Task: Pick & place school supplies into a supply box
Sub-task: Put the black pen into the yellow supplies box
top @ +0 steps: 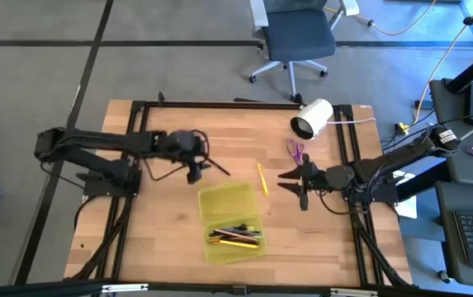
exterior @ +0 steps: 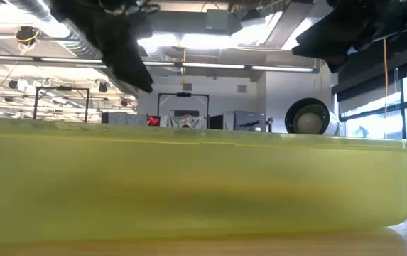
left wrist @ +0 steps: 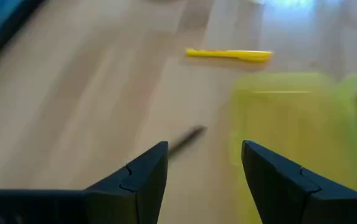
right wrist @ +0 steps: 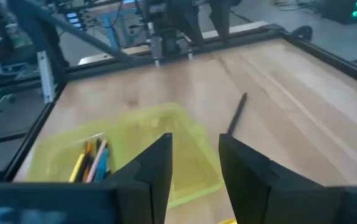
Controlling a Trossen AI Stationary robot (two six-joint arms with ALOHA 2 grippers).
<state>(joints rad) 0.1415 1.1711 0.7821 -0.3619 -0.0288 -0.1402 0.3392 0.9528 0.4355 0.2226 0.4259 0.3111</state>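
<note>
A: Three supplies lie loose on the table (top: pixel 162 239): a black pen (top: pixel 219 168) just off the open supply box (top: pixel 229 221), a yellow pen (top: pixel 262 179) beside the box's far corner, and purple-handled scissors (top: pixel 295 150) near the white cylinder (top: pixel 313 118). Several pens already rest in the box's near half.

B: And the arms?

A: Above the black pen hangs the left end effector (left wrist: pixel 203 168), fingers parted with nothing between them. Beyond the box's right edge the right end effector (right wrist: pixel 195 158) shows a narrower gap, also empty.

B: How will that black pen handle?

A: Light, stiff and thin, by the look of it, and probably slick; it could roll or skate away on the smooth wood if nudged. The best hold, I judge, is across the barrel near its middle, fingers straddling it squarely so it neither pivots nor droops.

B: The scissors?

A: Likely heavier at the handles; gripping near the pivot seems safest.
</note>
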